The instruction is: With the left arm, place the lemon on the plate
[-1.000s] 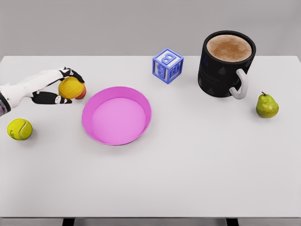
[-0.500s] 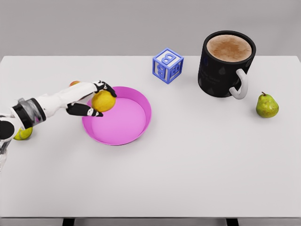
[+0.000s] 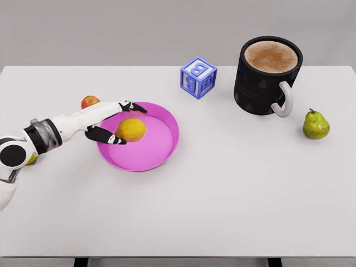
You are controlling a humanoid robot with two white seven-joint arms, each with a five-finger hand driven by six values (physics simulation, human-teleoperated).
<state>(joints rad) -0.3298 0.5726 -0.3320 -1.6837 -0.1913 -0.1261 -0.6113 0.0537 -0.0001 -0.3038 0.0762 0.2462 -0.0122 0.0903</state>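
Head view, looking down on a white table point(image 3: 222, 194). Left robot hand point(image 3: 114, 122) reaching in from the lower left over the near-left rim of a pink plate point(image 3: 167, 146), fingers spread apart and released, one black-tipped finger stretched above the lemon and another below it. Lemon point(image 3: 131, 129) lying inside the plate, in its left half, just beside the opened fingers; whether a fingertip touches the peel, impossible to tell. White forearm with a dark-and-grey wrist band running back toward the left edge of the picture.

Small red-orange fruit point(image 3: 90, 102) on the table just behind the forearm, left of the plate. Sliver of a yellow-green ball point(image 3: 31, 159) showing at the left, mostly hidden behind the arm's dark joint.

Blue-and-white letter block point(image 3: 198, 77) standing on the far side of the table, up and right of the plate and apart from it. Large black mug point(image 3: 267, 78) full of brown liquid farther right, upright, pale handle turned toward the camera side and right. Green pear point(image 3: 316, 124) upright near the right edge of the table, just beyond the mug's handle but not touching it.

Right robot hand nowhere in the picture.
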